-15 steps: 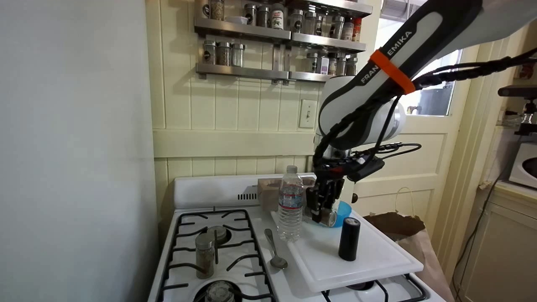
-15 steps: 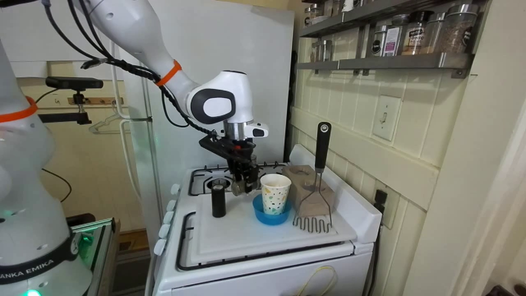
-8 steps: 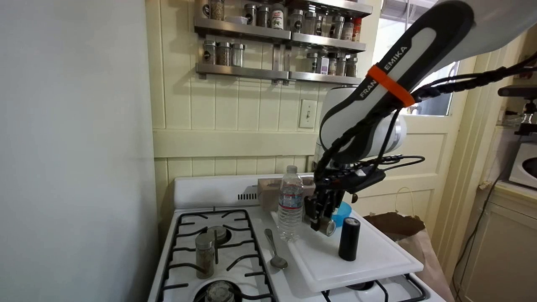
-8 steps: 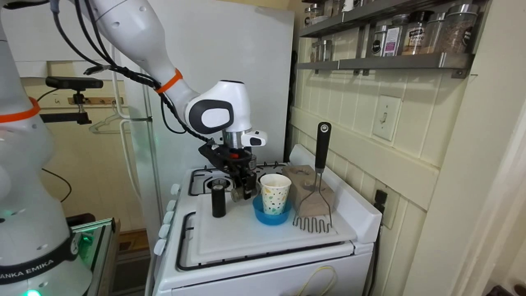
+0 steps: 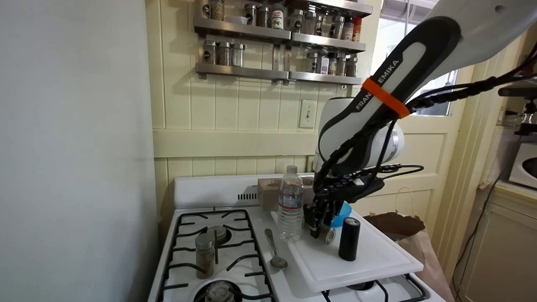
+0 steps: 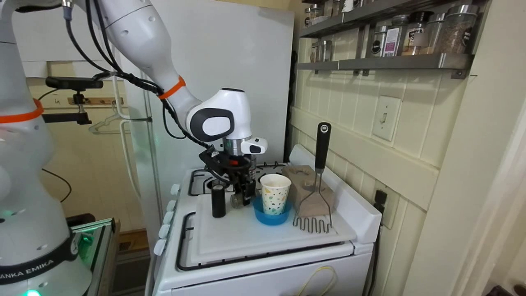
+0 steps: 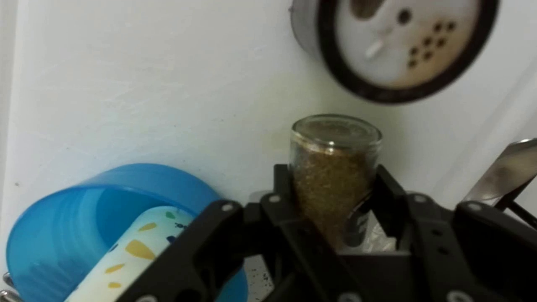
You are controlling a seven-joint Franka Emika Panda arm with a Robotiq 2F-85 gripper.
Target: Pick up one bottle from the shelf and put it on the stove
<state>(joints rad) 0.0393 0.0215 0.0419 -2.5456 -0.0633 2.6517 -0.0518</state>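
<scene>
over the white board (image 5: pixel 331 268) | gripper (image 7: pixel 333 180) clamped on spice jar (image 7: pixel 331 197) | both lower than a second ago

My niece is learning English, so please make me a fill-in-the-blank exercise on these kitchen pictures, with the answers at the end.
The jar between the jaws has contents coloured ____.
The paper cup stands in a bowl coloured ____.
In an exterior view, the left section of the lowest shelf holds ____ lidded jars.
The black cylinder stands on a board coloured ____.
Missing words: brown; blue; three; white.
</scene>
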